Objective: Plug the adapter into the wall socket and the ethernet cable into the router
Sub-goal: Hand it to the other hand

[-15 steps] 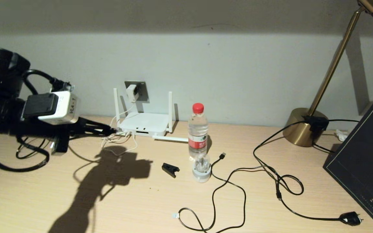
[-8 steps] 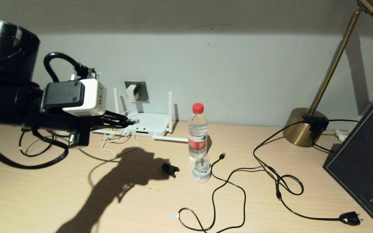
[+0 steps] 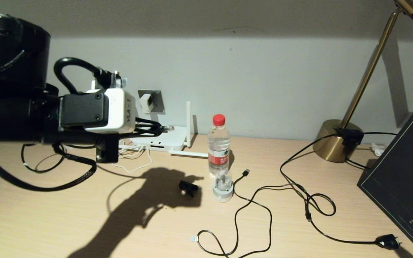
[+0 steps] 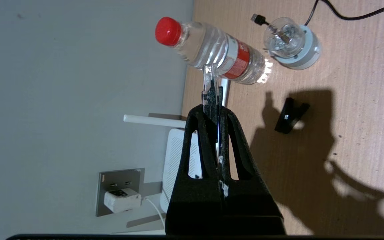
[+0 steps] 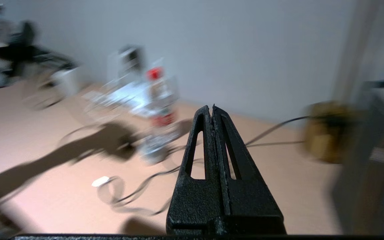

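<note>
The white adapter (image 3: 145,101) sits plugged into the grey wall socket (image 3: 155,101). Below it, the white router (image 3: 172,136) lies flat on the desk. The ethernet cable's clear plug (image 4: 209,83) is pinched in the left hand (image 4: 212,111), above the router.

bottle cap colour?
Red. The water bottle cap shows best in the left wrist view.

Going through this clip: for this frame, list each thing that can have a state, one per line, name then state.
adapter: plugged into the wall socket
ethernet cable: clear-tipped plug pinched in the left claw, above the router, not inserted
left claw: shut on the plug
right claw: shut, empty
water bottle: upright, red cap on
lamp cord plug: loose on the desk, unplugged
</note>
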Motion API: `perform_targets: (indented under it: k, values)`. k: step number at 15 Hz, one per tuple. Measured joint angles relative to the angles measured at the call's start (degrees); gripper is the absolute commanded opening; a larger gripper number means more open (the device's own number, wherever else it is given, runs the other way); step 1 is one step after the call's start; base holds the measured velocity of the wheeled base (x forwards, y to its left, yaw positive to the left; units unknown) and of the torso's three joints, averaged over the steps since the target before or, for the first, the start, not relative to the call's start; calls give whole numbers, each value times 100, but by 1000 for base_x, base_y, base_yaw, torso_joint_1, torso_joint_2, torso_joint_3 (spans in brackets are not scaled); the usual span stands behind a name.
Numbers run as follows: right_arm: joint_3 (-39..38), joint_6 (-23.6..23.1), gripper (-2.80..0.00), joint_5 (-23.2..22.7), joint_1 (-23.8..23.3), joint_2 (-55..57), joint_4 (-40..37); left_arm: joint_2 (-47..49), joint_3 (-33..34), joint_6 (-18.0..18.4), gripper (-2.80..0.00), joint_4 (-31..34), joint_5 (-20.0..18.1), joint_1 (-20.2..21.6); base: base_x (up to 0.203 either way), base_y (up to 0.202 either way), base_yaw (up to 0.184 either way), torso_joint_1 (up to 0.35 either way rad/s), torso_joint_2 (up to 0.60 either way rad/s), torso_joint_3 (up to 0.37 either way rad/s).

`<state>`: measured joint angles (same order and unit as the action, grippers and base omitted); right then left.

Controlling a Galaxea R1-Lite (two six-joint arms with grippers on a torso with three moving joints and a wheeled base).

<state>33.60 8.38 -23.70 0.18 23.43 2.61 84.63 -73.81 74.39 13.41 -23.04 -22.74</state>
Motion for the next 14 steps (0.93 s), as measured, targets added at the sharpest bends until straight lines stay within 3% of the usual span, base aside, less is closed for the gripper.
perform_targets:
  k: [3, 6, 8, 11, 12, 14]
  values:
    - [664, 508, -280, -1231, 171, 1556, 1, -126, 303, -158, -280, -387, 11, -94, 0, 0, 0, 0, 0, 0]
    - [1462, 1340, -280, -1606, 1185, 3028, 179, -159, 347, -300, -280, -787, 76, -275, 0, 0, 0, 0, 0, 0]
    - [1766, 1700, -280, -1207, 2044, 3877, 512, -178, 406, -311, -280, -921, 194, -441, 0, 0, 0, 0, 0, 0]
    - [1929, 1889, -280, 3, 3355, 4779, 1209, -248, 652, -558, -280, -1485, 224, -729, 0, 0, 0, 0, 0, 0]
    - [1975, 2013, -280, 337, 3580, 4946, 1361, -258, 719, -645, -280, -1678, 275, -817, 0, 0, 0, 0, 0, 0]
    - [2020, 2402, -280, 496, 3747, 5135, 1383, -258, 832, -749, -280, -1914, 369, -904, 0, 0, 0, 0, 0, 0]
